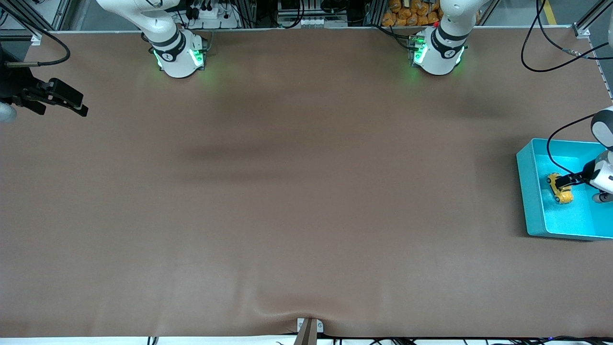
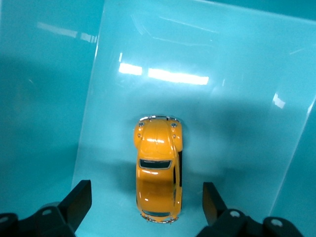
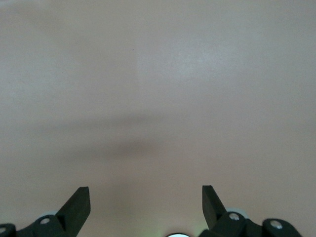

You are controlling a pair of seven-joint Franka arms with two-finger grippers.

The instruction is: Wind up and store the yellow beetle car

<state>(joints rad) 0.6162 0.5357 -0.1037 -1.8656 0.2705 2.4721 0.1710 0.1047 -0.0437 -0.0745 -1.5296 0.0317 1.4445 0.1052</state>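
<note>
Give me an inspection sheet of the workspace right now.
Surface: brown table, bare, slightly rippled.
Job's things: yellow beetle car on its wheels on the floor of the turquoise bin, at the left arm's end of the table.
Clutter: nothing seen.
Grippers: left pincer open, astride the car without touching it; right pincer open, empty, waiting over bare table.
Cables: black cable hanging over the bin.
Surroundings: arm bases lit green.
</note>
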